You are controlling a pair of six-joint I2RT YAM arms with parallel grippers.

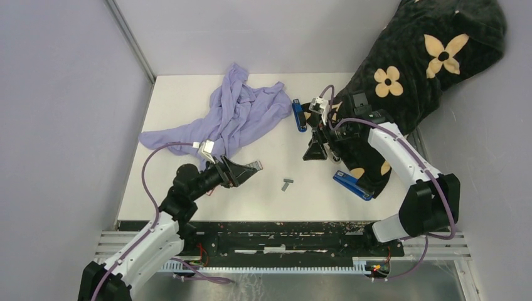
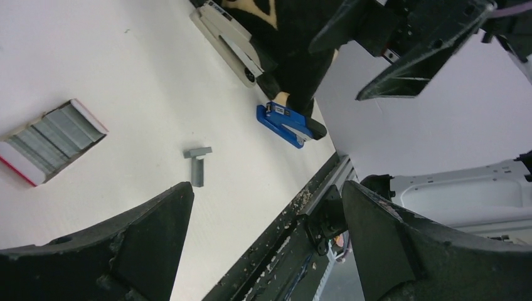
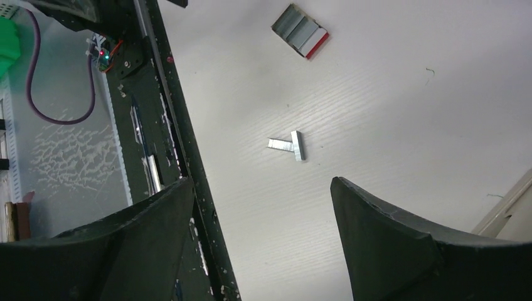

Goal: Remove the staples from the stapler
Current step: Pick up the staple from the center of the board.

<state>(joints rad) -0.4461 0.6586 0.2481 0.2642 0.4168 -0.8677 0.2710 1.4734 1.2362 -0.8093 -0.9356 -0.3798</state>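
Meanwhile, grey walls [image 1: 63,94] hem the white table [image 1: 282,207], where a black flowered cushion [image 1: 433,75], a lilac cloth [image 1: 238,113], the left gripper [image 2: 265,191] and right gripper [image 3: 260,183], both gaping empty, and a blue stapler [image 1: 352,186] surround the staples [image 1: 287,184], loose near the front edge.

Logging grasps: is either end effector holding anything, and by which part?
Nothing held: left end effector and right end effector both stand open, empty.

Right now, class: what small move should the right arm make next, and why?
Probably draw the open right gripper back: the short silver-grey staple strips already lie loose on the white table, apart from the blue plastic stapler, and it holds nothing.
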